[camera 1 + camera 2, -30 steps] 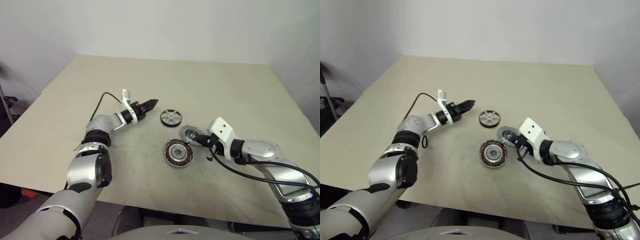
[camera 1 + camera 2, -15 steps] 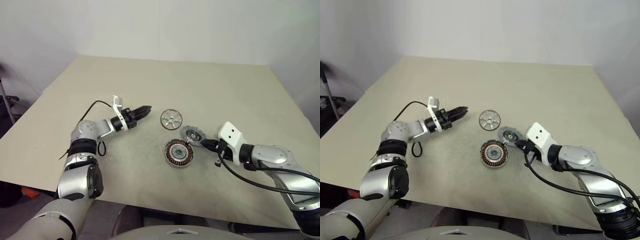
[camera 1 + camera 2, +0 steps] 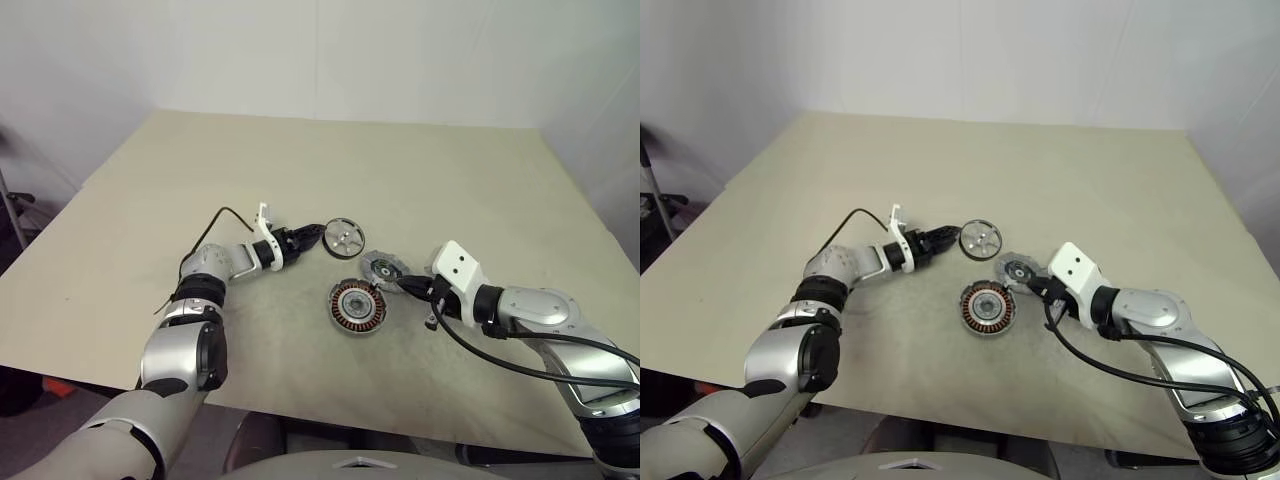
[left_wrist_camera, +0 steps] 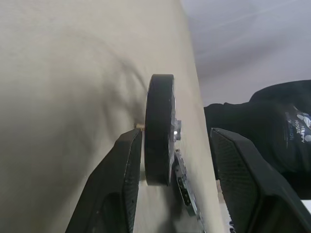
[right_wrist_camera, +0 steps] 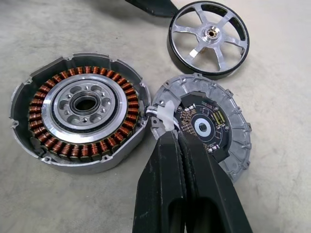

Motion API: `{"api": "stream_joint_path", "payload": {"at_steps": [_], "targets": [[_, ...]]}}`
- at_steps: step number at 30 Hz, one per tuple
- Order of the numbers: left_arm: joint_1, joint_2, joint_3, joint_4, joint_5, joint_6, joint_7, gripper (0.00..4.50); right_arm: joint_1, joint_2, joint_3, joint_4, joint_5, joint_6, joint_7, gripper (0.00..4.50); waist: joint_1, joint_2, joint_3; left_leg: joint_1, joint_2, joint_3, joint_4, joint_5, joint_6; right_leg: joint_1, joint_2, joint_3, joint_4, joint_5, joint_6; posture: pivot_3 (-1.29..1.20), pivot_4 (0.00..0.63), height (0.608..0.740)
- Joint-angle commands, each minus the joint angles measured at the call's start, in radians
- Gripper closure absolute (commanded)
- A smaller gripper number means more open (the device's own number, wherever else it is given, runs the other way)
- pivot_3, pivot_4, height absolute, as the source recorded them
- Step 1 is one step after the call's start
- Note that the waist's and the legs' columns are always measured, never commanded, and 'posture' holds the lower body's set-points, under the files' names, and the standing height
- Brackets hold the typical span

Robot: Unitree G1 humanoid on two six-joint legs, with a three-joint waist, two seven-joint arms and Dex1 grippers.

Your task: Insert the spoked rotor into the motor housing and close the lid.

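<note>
The spoked rotor (image 3: 343, 237) lies flat on the table, shiny with a dark rim. My left gripper (image 3: 313, 234) is open at its left side. In the left wrist view the rotor's rim (image 4: 159, 131) stands between the two fingers, close to one finger (image 4: 127, 160) and apart from the other. The motor housing (image 3: 357, 307) with its copper coils sits nearer to me. The lid (image 3: 384, 268), grey and ribbed, lies just right of both. My right gripper (image 5: 178, 138) is shut, its tips over the lid's near edge by a white connector (image 5: 165, 118).
The three parts lie close together mid-table on the beige tabletop (image 3: 420, 180). A black cable (image 3: 215, 222) loops from my left wrist. Beyond the table's right edge hangs a dark printed cloth (image 4: 272, 126). White walls stand behind the table.
My left gripper has dropped and moved right to the rotor, and its fingers have opened around the rim. The right gripper stays shut at the lid.
</note>
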Motion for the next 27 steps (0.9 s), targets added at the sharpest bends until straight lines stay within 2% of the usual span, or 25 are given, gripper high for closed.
{"api": "stream_joint_path", "payload": {"at_steps": [1, 10, 13, 17, 18, 24, 27], "targets": [[-0.043, -0.012, -0.004, 0.047, 0.019, -0.041, -0.002, 2.14, -0.019, 0.004, -0.001, -0.01, 0.0, -0.018, -0.007, 4.5, 0.0, 0.0, 0.0, 0.0, 0.0, 0.0, 0.0, 0.0, 0.0, 0.0, 0.0, 0.0, 0.0, 0.0, 0.0, 0.0, 0.0, 0.74], [-0.086, -0.048, -0.016, 0.152, 0.074, -0.137, -0.029, 2.14, -0.036, 0.012, 0.018, -0.001, -0.011, -0.017, -0.011, 4.5, 0.003, 0.0, 0.0, 0.0, 0.0, 0.0, 0.0, 0.0, 0.0, 0.001, 0.0, 0.0, -0.001, 0.0, 0.001, 0.0, 0.0, 0.74], [-0.091, -0.048, -0.004, 0.159, 0.072, -0.149, -0.03, 2.7, -0.038, 0.013, 0.018, -0.003, -0.012, -0.015, -0.012, 4.5, 0.002, 0.0, 0.0, 0.0, 0.0, 0.0, 0.0, 0.0, 0.0, 0.001, 0.0, 0.0, -0.001, 0.0, 0.001, 0.0, 0.0, 0.74], [-0.095, -0.044, -0.001, 0.166, 0.075, -0.148, -0.042, 3.99, -0.041, 0.015, 0.02, -0.001, -0.014, -0.015, -0.012, 4.5, 0.002, 0.0, 0.0, 0.0, 0.0, 0.0, 0.0, 0.0, 0.0, 0.002, 0.0, 0.0, -0.001, 0.001, 0.001, 0.0, 0.0, 0.74], [-0.096, -0.043, -0.001, 0.167, 0.076, -0.148, -0.042, 4.1, -0.043, 0.016, 0.021, -0.001, -0.015, -0.014, -0.012, 4.5, 0.002, 0.0, 0.0, 0.001, 0.0, 0.0, 0.0, 0.0, 0.0, 0.002, 0.0, 0.0, -0.001, 0.001, 0.001, 0.0, 0.0, 0.74], [-0.094, -0.035, 0.003, 0.169, 0.076, -0.142, -0.055, 4.1, -0.048, 0.018, 0.026, 0.0, -0.017, -0.012, -0.016, 4.5, 0.002, 0.0, 0.0, 0.001, 0.0, 0.0, 0.0, 0.0, 0.0, 0.003, 0.0, 0.0, -0.001, 0.001, 0.001, 0.0, 0.0, 0.74], [-0.096, -0.014, 0.043, 0.152, 0.032, -0.096, -0.078, 4.1, -0.037, 0.013, 0.018, -0.006, -0.016, -0.006, -0.02, 4.5, 0.002, 0.0, 0.0, 0.001, 0.0, 0.0, 0.0, 0.0, 0.0, 0.002, 0.0, 0.0, -0.001, 0.001, 0.001, 0.0, 0.0, 0.74]]}}
